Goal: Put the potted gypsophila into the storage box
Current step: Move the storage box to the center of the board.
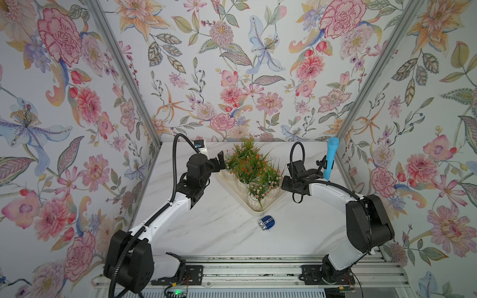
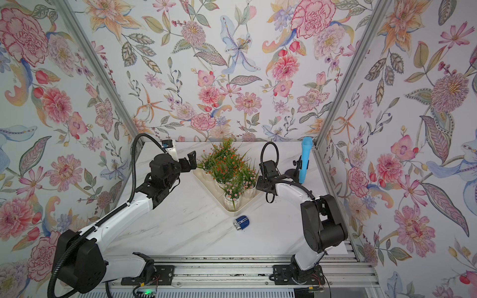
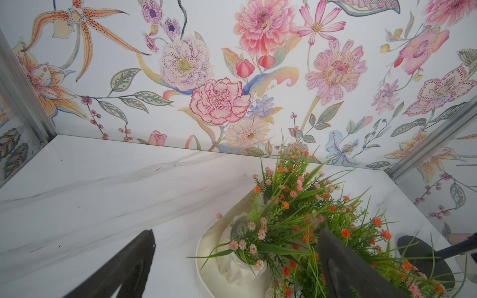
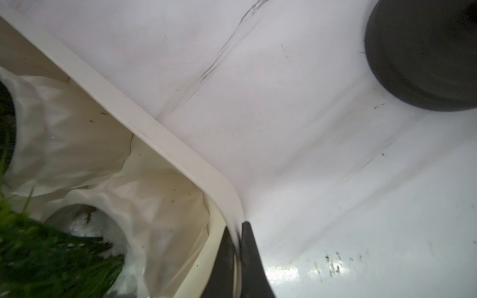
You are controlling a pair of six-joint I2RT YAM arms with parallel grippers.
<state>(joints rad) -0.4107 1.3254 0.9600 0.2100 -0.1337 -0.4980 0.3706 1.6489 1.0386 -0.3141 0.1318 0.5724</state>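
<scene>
Standing packed in the box (image 1: 258, 210) at frame centre, the pots (image 1: 247, 172) may tip easily. The left gripper (image 1: 219, 162), fingers apart near the sprigs (image 3: 296, 206), could snag one over; the right gripper (image 4: 237, 232), clamped on the box rim, could drag everything.

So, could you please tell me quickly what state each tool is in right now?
Left tool: open, holding nothing.
Right tool: closed on the rim of the storage box.

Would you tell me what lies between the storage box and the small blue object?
Only bare marble tabletop separates the storage box from the blue object, as both top views show.
</scene>
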